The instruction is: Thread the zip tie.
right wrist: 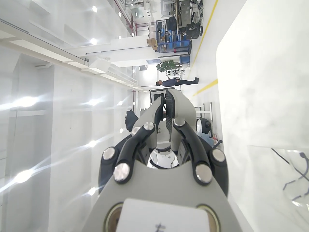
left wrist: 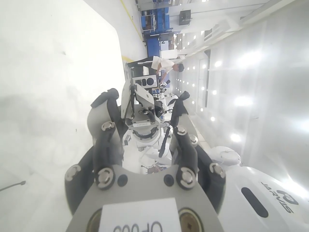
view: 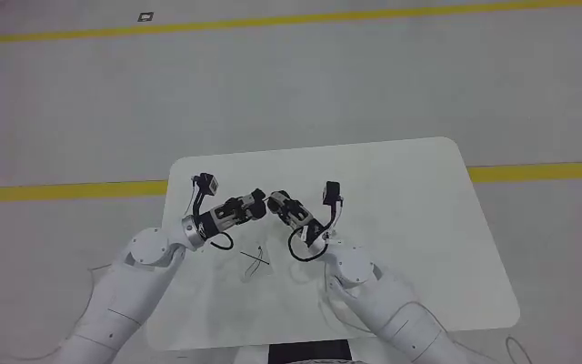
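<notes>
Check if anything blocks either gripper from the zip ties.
Nothing visible does. The zip ties lie on the table, nearer the robot than the left gripper and right gripper, which face each other.

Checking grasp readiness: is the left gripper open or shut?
Open: the left gripper has its fingers wide apart in its wrist view.

We see a white label (left wrist: 141, 214) with dark print on the left gripper (left wrist: 144, 96) mount. The right gripper (right wrist: 165, 100) carries a similar label (right wrist: 166, 219).
</notes>
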You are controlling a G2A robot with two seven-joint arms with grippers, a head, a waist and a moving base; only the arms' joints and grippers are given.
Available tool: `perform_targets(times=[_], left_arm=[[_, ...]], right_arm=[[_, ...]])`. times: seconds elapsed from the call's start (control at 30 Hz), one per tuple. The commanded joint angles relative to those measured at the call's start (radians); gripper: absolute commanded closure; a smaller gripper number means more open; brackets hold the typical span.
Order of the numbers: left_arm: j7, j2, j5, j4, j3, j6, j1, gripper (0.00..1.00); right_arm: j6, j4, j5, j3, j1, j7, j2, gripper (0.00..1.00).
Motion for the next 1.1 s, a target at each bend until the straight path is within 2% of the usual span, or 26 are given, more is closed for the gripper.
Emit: perform_targets(times=[0.0,0.47,1.07], left_arm=[[0.000,0.000,0.002,0.000,-0.001,0.000,0.001,0.57],[0.001,-0.004,0.007,0.003,-0.004,0.000,0.001,0.64],[-0.004,-0.009,0.013,0.006,-0.003,0.003,-0.002,0.66]], right_arm=[[0.003,-0.002,-0.005,0.002,-0.002,-0.002,-0.001,1.00],[0.027,-0.003,-0.049,0.013,-0.010,-0.004,-0.008,1.00],[0.033,0.006,-0.081,0.015,-0.013,0.002,-0.020,1.00]])
